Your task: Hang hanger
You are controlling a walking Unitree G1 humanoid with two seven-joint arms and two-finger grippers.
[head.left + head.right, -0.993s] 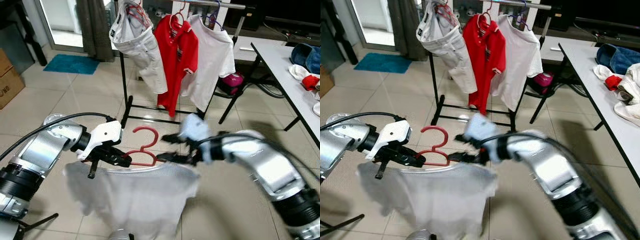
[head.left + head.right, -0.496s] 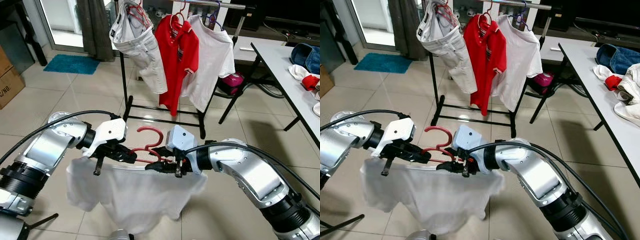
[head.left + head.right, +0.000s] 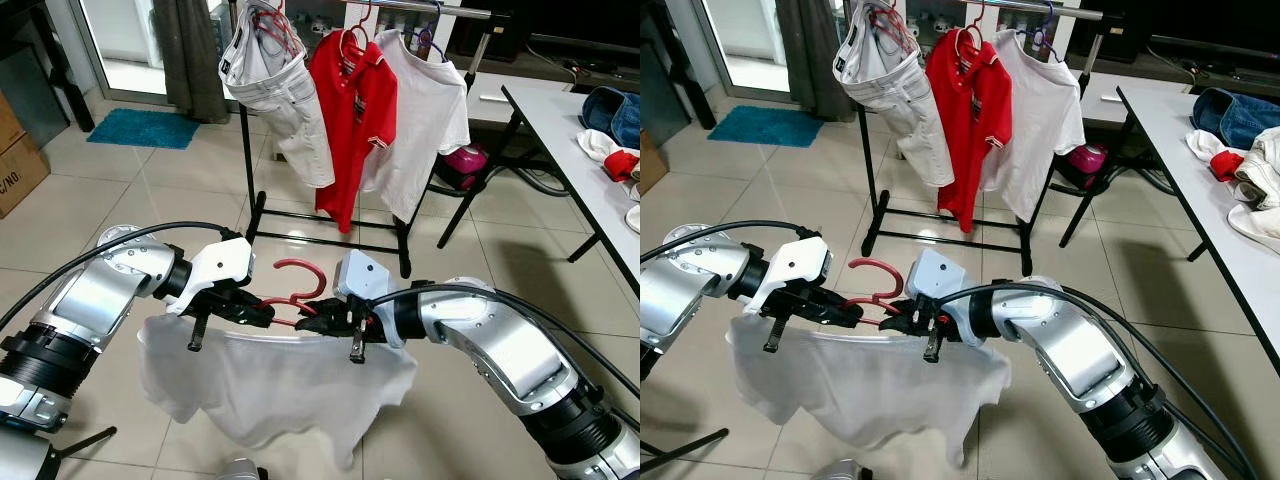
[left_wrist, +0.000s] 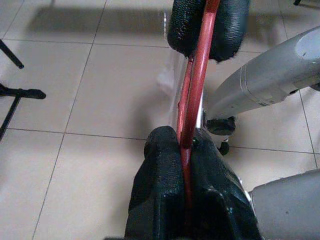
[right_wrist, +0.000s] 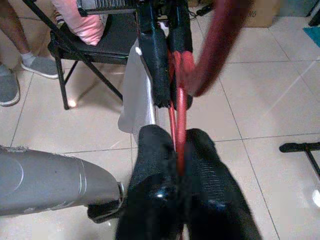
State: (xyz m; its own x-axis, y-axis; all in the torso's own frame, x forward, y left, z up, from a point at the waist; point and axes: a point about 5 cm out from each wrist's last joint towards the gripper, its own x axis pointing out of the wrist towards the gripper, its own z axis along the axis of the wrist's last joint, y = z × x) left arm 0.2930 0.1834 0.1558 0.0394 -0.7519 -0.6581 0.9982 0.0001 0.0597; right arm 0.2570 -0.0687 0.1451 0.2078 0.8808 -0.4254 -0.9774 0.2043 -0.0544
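Open beige tiled floor [image 3: 130,190] lies between the robot and the black metal clothes rack [image 3: 247,150]. Both tools, left [image 3: 255,313] and right [image 3: 318,322], are clamped on the red plastic hanger [image 3: 296,292] carrying a limp white T-shirt [image 3: 280,380], which drapes below them and fills the space near the floor. The rack's rail is crowded by white shorts [image 3: 285,95], a red polo shirt [image 3: 352,125] and a white shirt [image 3: 425,110]. A white surface [image 3: 580,150] closes the right side; a cardboard box [image 3: 15,155] stands at far left.
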